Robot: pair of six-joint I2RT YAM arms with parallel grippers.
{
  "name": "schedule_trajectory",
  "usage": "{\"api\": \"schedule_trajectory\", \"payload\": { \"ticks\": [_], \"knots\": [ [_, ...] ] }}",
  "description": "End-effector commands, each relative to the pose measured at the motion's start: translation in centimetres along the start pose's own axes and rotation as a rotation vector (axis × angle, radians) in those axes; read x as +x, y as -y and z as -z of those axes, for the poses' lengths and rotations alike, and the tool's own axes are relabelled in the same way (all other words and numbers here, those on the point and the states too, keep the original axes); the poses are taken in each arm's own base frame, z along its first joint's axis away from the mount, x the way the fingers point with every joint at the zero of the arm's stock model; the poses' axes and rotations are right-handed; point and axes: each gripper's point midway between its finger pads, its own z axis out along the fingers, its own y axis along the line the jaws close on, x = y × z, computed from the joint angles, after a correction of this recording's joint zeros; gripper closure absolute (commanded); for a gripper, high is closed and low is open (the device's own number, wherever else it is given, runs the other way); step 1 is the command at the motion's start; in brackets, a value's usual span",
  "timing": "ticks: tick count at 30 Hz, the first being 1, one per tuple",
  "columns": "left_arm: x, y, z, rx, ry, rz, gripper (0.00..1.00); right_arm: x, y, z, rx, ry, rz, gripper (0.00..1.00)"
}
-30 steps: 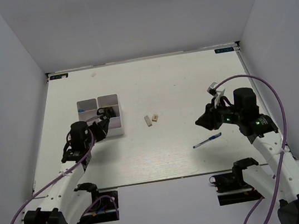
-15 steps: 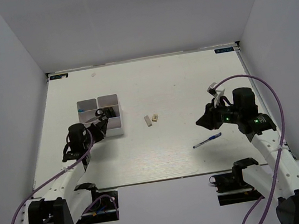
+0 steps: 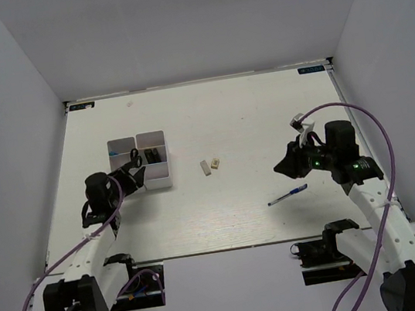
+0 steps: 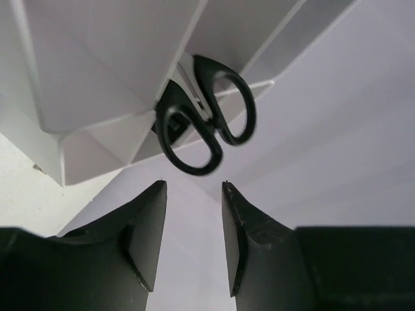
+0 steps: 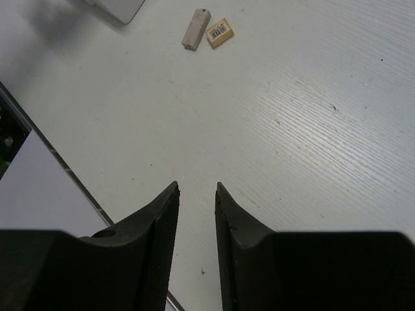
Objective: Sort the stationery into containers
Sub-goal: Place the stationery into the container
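The white tray (image 3: 151,140) stands left of centre. Black-handled scissors (image 4: 204,113) rest in one of its compartments (image 4: 97,78), handles leaning over the rim; from above the scissors (image 3: 151,156) show as a dark shape. My left gripper (image 4: 193,188) is open and empty just short of the handles, at the tray's near-left side (image 3: 132,174). My right gripper (image 5: 196,188) hovers open over bare table on the right (image 3: 283,166), holding nothing. A thin blue pen (image 3: 287,194) lies just in front of it.
Two small blocks lie mid-table: a pale beige one (image 5: 196,29) and a yellowish one with a barcode label (image 5: 220,32), side by side (image 3: 210,166). White walls enclose the table on three sides. The table's near edge (image 5: 65,168) runs below my right gripper.
My left gripper has opened, let go of the scissors and drawn back slightly to the left. The scissors stay in the tray. The right arm has hardly moved.
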Motion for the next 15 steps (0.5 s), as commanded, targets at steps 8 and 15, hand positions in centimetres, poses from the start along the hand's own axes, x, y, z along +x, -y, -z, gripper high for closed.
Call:
{"api": "schedule_trajectory", "payload": {
  "ticks": [8, 15],
  "knots": [
    [5.1, 3.4, 5.2, 0.07, -0.174, -0.161, 0.75, 0.1, 0.0, 0.0, -0.036, 0.006, 0.028, 0.33],
    [8.0, -5.1, 8.1, -0.266, -0.498, -0.85, 0.99, 1.3, 1.4, -0.8, 0.005, -0.074, -0.033, 1.0]
  ]
}}
